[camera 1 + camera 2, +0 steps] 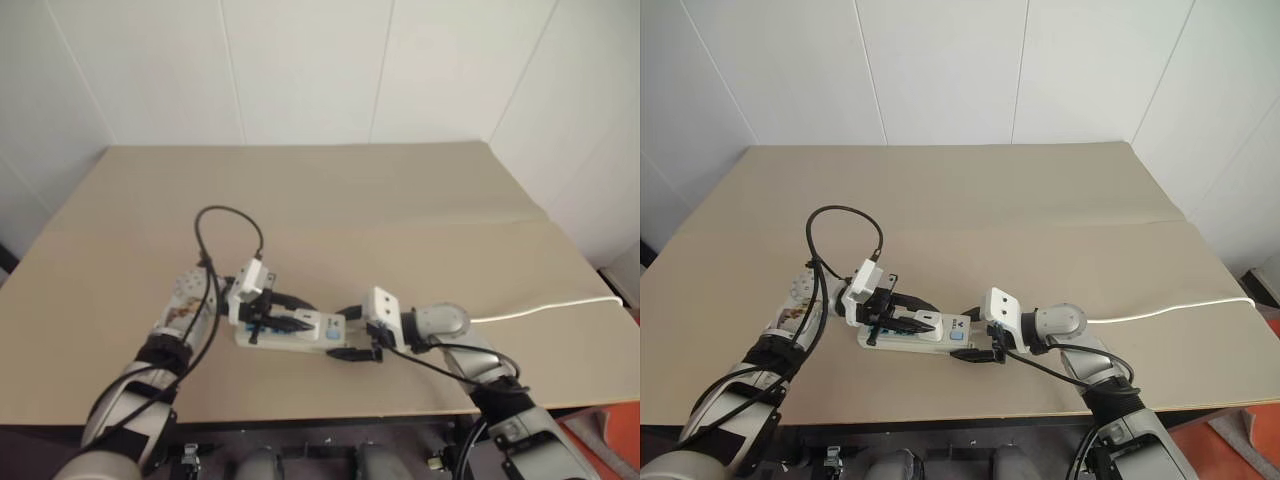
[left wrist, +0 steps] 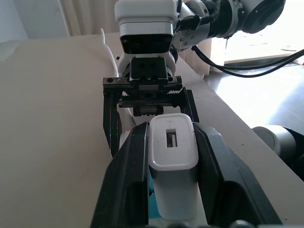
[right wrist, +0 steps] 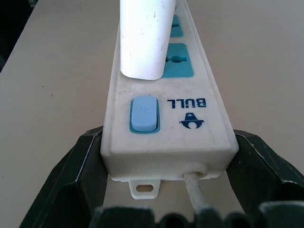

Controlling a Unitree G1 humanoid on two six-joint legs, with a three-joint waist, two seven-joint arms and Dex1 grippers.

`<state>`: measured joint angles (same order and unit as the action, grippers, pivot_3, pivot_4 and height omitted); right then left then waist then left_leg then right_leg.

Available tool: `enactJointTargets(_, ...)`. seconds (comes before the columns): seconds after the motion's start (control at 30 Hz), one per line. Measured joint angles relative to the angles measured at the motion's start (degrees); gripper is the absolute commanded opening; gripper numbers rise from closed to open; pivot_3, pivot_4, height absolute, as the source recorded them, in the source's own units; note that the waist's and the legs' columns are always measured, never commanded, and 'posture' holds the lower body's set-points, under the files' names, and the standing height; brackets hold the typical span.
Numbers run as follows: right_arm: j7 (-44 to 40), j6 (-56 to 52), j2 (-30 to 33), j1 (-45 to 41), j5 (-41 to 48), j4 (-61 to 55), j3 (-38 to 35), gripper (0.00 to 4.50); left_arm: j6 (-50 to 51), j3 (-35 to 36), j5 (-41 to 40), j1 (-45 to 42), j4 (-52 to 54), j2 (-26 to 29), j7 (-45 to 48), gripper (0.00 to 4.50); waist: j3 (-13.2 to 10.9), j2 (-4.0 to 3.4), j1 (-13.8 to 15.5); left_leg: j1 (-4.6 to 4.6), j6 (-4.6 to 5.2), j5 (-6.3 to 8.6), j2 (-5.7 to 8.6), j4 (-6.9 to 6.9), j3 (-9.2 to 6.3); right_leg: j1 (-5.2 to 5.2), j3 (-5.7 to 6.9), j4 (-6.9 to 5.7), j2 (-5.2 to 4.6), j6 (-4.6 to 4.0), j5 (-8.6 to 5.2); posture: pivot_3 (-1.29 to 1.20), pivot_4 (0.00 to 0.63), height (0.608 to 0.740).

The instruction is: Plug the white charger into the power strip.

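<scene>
Left wrist view: the left hand (image 2: 172, 190) pinches the white charger (image 2: 173, 164) between its fingers, directly over the power strip (image 3: 166, 118). The right hand (image 3: 166, 166) clasps the strip's switch end, fingers on both sides. The strip lies on the tabletop (image 1: 400, 220).

hidden: white charger (image 3: 145, 38) prongs — top cut off | power strip (image 3: 166, 128) far end

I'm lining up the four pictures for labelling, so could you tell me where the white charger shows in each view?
Left eye view: white charger low centre-left, over the power strip.
Right eye view: low centre-left.
Left wrist view: bottom centre, between the left gripper's fingers.
Right wrist view: top centre, over the strip.
Shared landmark: the power strip's blue sockets.
</scene>
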<state>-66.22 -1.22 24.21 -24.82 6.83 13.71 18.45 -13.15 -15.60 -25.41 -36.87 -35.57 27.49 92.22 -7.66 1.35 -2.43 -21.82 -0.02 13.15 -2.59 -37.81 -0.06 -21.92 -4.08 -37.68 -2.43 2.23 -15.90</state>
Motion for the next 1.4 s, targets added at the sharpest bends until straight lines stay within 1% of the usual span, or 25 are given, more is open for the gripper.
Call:
enactJointTargets(0.1,0.0,0.0,0.0,0.01,-0.03,0.18,0.02,3.44,-1.59,0.35,0.61,0.53,0.0,-0.34,-0.02,1.02,0.06,-0.06,0.03,0.14,0.0,0.0,0.0,0.03,0.0,0.16,0.0,0.03,0.0,-0.02,-0.02,0.0,0.15,0.74)
enactJointTargets(0.27,0.0,0.0,0.0,0.01,-0.35,0.36,0.2,3.44,-1.61,0.99,1.19,1.05,-0.03,-0.76,-0.04,1.02,0.07,-0.07,0.02,0.64,-0.02,0.08,0.0,0.12,0.0,0.67,0.01,0.16,0.0,-0.12,-0.17,0.0,0.15,0.74)
enactJointTargets(0.47,0.0,0.0,-0.14,-0.18,-0.54,0.56,0.35,3.44,-0.88,1.44,1.26,1.31,0.0,-0.78,-0.07,1.02,0.07,-0.08,-0.02,0.7,-0.02,0.11,-0.01,0.12,-0.01,0.72,0.01,0.15,-0.01,-0.15,-0.22,0.0,0.15,0.74)
enactJointTargets(0.53,0.0,0.01,-0.25,-0.37,-0.64,0.69,0.5,3.44,-0.65,1.84,1.26,1.6,0.15,-0.78,-0.05,1.76,0.07,-0.08,-0.03,0.71,-0.02,0.11,-0.02,0.13,0.0,0.72,0.01,0.15,-0.01,-0.16,-0.22,0.0,0.15,0.74)
enactJointTargets(0.6,-0.16,0.57,-0.36,-0.52,-0.78,0.45,1.14,3.44,-0.3,1.38,3.71,3.23,-0.98,0.41,-0.28,2.27,0.05,-0.14,-0.41,0.69,-0.02,0.12,-0.01,0.2,0.04,0.63,-0.07,0.16,0.0,-0.2,-0.25,0.0,0.15,0.74)
enactJointTargets(0.8,-0.87,1.65,-0.4,-0.39,-0.69,0.68,1.23,3.44,-0.87,1.98,3.53,5.15,1.63,1.51,0.07,4.05,0.05,-0.1,-0.37,0.76,-0.02,0.12,-0.03,0.79,0.03,0.61,-0.02,0.42,0.0,-0.3,-0.33,0.0,0.15,0.74)
enactJointTargets(0.87,-1.33,2.08,-0.41,-0.65,-0.69,1.0,1.27,3.44,-0.88,1.94,3.52,5.72,2.69,1.82,0.08,4.47,0.05,-0.1,-0.37,0.75,-0.02,0.12,-0.04,0.9,0.03,0.61,-0.01,0.53,0.0,-0.3,-0.33,0.0,0.15,0.74)
enactJointTargets(0.93,-1.58,2.25,-0.45,-0.89,-0.7,1.27,1.34,3.44,-0.79,1.89,3.47,5.97,3.73,2.26,0.06,4.47,0.05,-0.1,-0.41,0.74,-0.02,0.12,-0.04,0.92,0.04,0.6,-0.01,0.57,0.0,-0.32,-0.32,0.0,0.15,0.74)
enactJointTargets(1.1,-2.07,2.46,-0.75,-1.46,-0.71,2.1,1.35,3.44,1.39,1.59,2.87,7.17,6.4,5.56,0.07,4.47,0.02,-0.09,-0.58,0.74,-0.02,0.12,-0.08,0.93,0.04,0.58,0.0,0.57,0.01,-0.31,-0.33,0.0,0.15,0.74)
enactJointTargets(1.2,-2.36,2.45,-0.79,-1.58,-0.68,1.88,1.36,3.44,5.49,0.65,1.23,7.98,10.18,9.68,0.11,4.47,-0.15,0.04,-0.71,0.63,-0.02,0.12,-0.12,0.95,0.04,0.44,0.0,0.57,0.03,-0.32,-0.33,0.0,0.15,0.74)
enactJointTargets(1.27,-2.17,2.15,-0.8,-1.45,-0.47,1.26,1.05,3.44,8.77,2.4,-2.43,8.15,13.43,13.38,0.12,4.47,-0.23,0.17,-0.67,0.24,-0.02,0.12,-0.16,0.95,0.03,-0.01,0.02,0.52,0.06,-0.41,-0.27,0.0,0.15,0.74)
enactJointTargets(1.33,-2.11,1.67,-0.82,-1.3,-0.16,0.71,0.84,4.16,10.57,4.91,-4.94,7.88,15.05,15.37,0.11,4.5,-0.25,0.19,-0.68,-0.07,-0.02,0.11,-0.18,0.92,0.04,-0.32,0.02,0.45,0.08,-0.71,-0.09,0.0,0.15,0.74)
enactJointTargets(1.37,-1.82,0.87,-0.69,-1.07,-0.29,0.73,0.95,4.37,11.24,6.74,-6.18,7.43,15.7,16.58,0.1,4.5,-0.27,0.2,-0.65,-0.15,-0.02,0.11,-0.2,0.92,0.02,-0.37,0.04,0.45,0.12,-0.76,-0.06,0.0,0.15,0.74)
enactJointTargets(1.4,-1.82,0.49,-0.63,-0.45,0.0,0.68,0.81,4.47,11.92,8.5,-6.95,7.16,16.36,17.71,0.11,4.5,-0.37,0.2,-0.55,-0.2,-0.02,0.11,-0.2,0.92,0.0,-0.43,0.07,0.45,0.13,-0.78,-0.05,0.0,0.15,0.74)
